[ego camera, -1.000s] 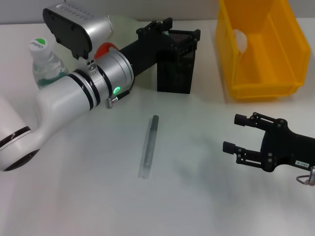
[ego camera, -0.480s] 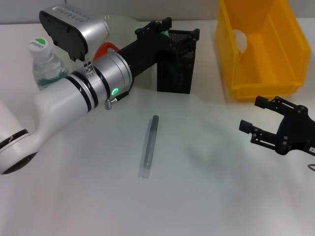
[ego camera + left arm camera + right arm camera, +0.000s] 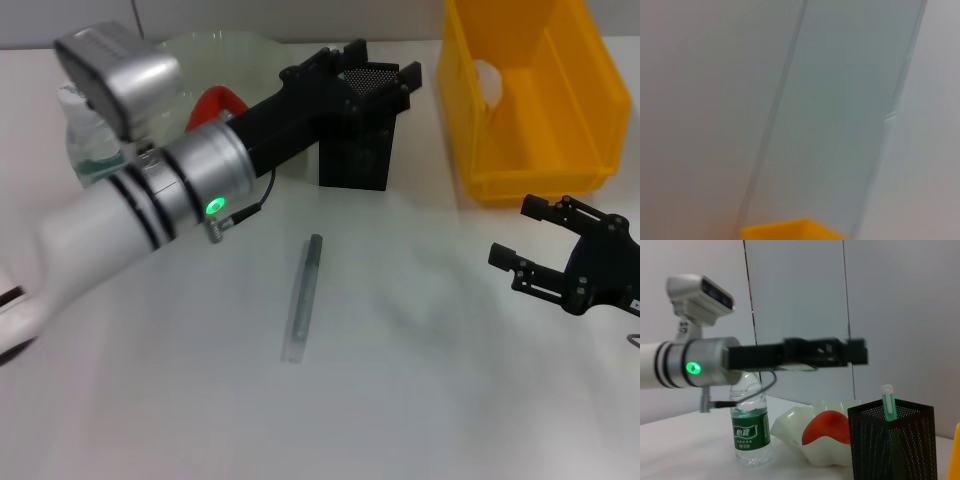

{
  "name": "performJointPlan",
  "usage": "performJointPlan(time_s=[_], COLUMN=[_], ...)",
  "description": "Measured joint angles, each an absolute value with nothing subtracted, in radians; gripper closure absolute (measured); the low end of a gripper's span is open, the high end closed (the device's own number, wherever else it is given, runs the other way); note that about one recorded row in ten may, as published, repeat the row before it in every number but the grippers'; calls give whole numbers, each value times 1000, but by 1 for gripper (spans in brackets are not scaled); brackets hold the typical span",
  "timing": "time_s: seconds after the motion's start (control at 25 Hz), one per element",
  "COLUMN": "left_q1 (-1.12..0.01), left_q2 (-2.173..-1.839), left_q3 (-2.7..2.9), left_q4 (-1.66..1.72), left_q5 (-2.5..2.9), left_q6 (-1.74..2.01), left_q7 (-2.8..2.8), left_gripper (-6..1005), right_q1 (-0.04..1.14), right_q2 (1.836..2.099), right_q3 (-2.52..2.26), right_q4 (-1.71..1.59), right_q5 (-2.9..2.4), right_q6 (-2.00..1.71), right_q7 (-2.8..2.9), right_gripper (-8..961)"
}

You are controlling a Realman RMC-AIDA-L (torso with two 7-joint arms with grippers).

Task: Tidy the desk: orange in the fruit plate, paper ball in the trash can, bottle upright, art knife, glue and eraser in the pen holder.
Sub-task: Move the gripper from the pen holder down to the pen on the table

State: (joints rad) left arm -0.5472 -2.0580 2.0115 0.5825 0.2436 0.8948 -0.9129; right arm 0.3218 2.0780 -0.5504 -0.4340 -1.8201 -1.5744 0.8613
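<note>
My left gripper (image 3: pixel 378 66) is open just above the black mesh pen holder (image 3: pixel 356 145); it also shows in the right wrist view (image 3: pixel 825 352). A green and white stick (image 3: pixel 887 401) stands in the pen holder (image 3: pixel 890 450). The grey art knife (image 3: pixel 302 297) lies on the table in front of it. The orange (image 3: pixel 212 102) sits in the pale green fruit plate (image 3: pixel 215 45). The bottle (image 3: pixel 88 145) stands upright at the far left, partly behind my left arm. The paper ball (image 3: pixel 487 80) lies in the yellow trash can (image 3: pixel 540 170). My right gripper (image 3: pixel 517 232) is open and empty. The eraser is out of view.
The left arm crosses from the near left to the pen holder, above the table. The trash can stands at the back right, its corner in the left wrist view (image 3: pixel 790 231). The right gripper hovers in front of it.
The right gripper drew back to the right a second ago and has held still since. The left arm shifted, its wrist camera swinging left and its gripper moving slightly right over the pen holder.
</note>
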Motion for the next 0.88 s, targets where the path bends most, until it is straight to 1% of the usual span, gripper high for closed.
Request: performJointPlan(time_s=[0.32, 0.56, 0.64, 0.88], left_q1=[-474, -451, -442, -424], left_q2=[-2015, -1985, -1981, -1982], left_q3=[1769, 1581, 1535, 1377], left_q4=[590, 632, 667, 725], left_q5=[662, 953, 1046, 1282], left_q6=[1179, 1310, 1347, 1456], left_q7=[-1162, -1309, -1337, -1340], left_gripper=[221, 221, 221, 222], right_q1=[322, 322, 322, 332], right_q2=[2077, 2075, 2075, 2077], right_q3=[-557, -561, -562, -559], right_q4=[-433, -433, -433, -425], right_q5=[-1825, -1827, -1827, -1825], right_q6=[-1583, -1588, -1592, -1597], right_q7=[850, 848, 847, 848], right_gripper=[188, 187, 187, 187])
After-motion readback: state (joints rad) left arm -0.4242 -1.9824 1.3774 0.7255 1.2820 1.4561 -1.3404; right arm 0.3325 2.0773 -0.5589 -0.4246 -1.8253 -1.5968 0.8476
